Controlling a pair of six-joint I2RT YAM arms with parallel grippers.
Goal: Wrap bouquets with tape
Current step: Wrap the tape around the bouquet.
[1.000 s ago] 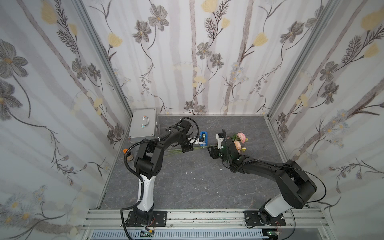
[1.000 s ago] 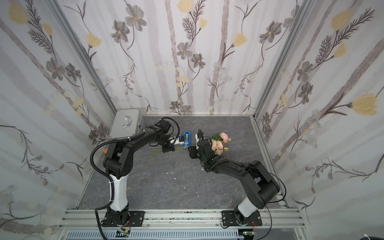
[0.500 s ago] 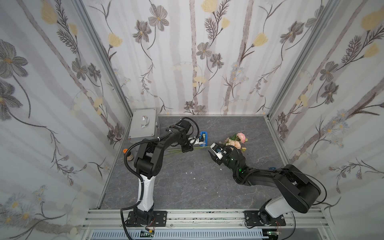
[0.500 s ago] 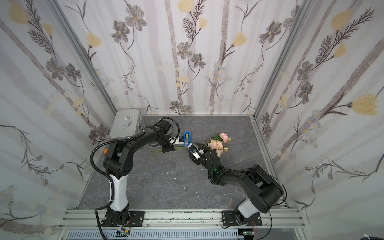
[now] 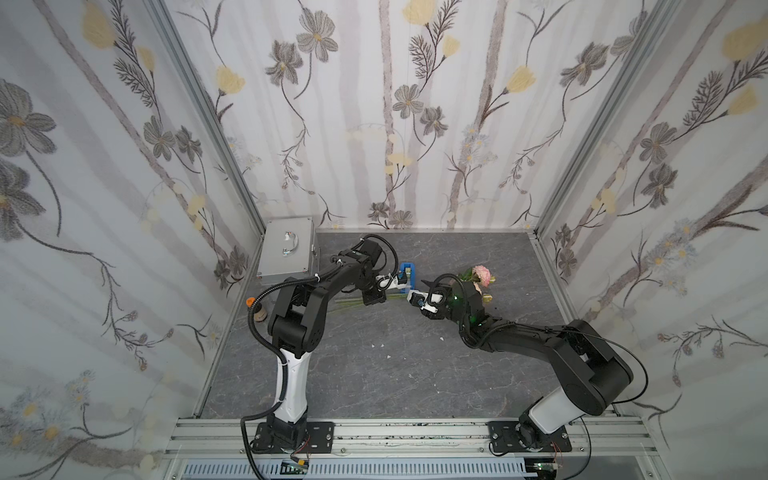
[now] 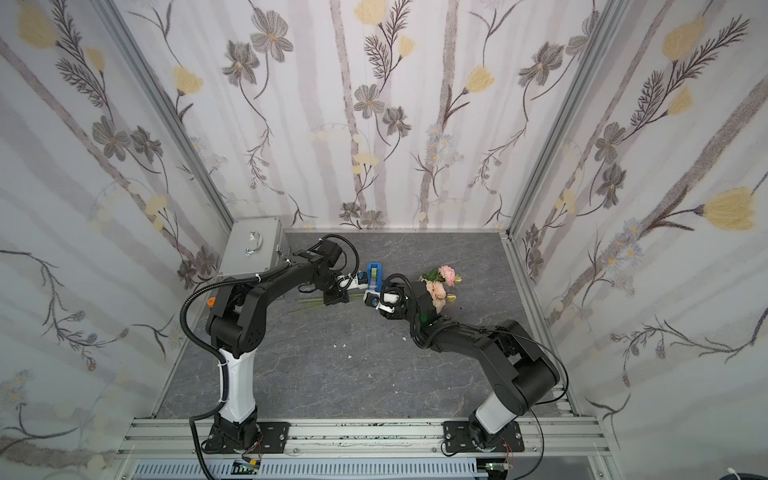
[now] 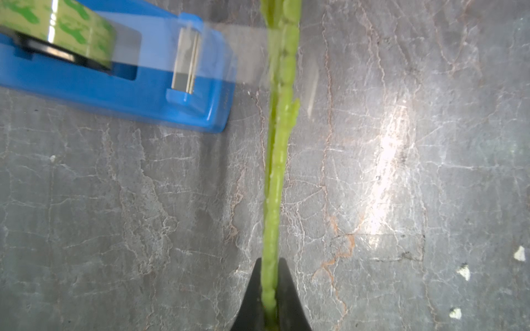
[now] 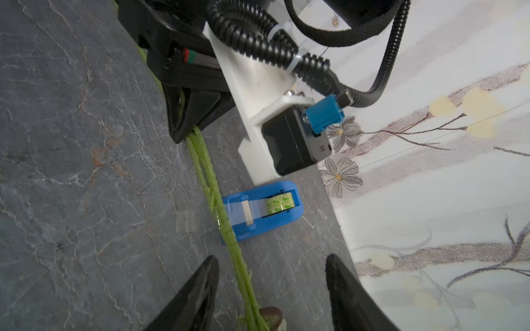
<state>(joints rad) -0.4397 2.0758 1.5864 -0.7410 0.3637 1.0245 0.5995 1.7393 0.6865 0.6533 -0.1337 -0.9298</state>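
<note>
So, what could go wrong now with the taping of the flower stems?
The clear tape strip looks joined to the blue plastic dispenser; moving the thin green stems may drag it.
Only the left claw grips the stems; the right claw is open, so the pink flower heads may swing.

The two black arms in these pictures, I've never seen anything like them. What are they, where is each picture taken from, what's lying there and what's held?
They are two robot arms bolted to a rail, each ending in a two-fingered gripper. Both top views look down from above; each other picture comes from a camera on an arm's wrist. On the grey table are a bouquet, a blue tape dispenser, a silver case and a small bottle. The left gripper is shut on the bouquet's stems; the right gripper is open, holding nothing.
</note>
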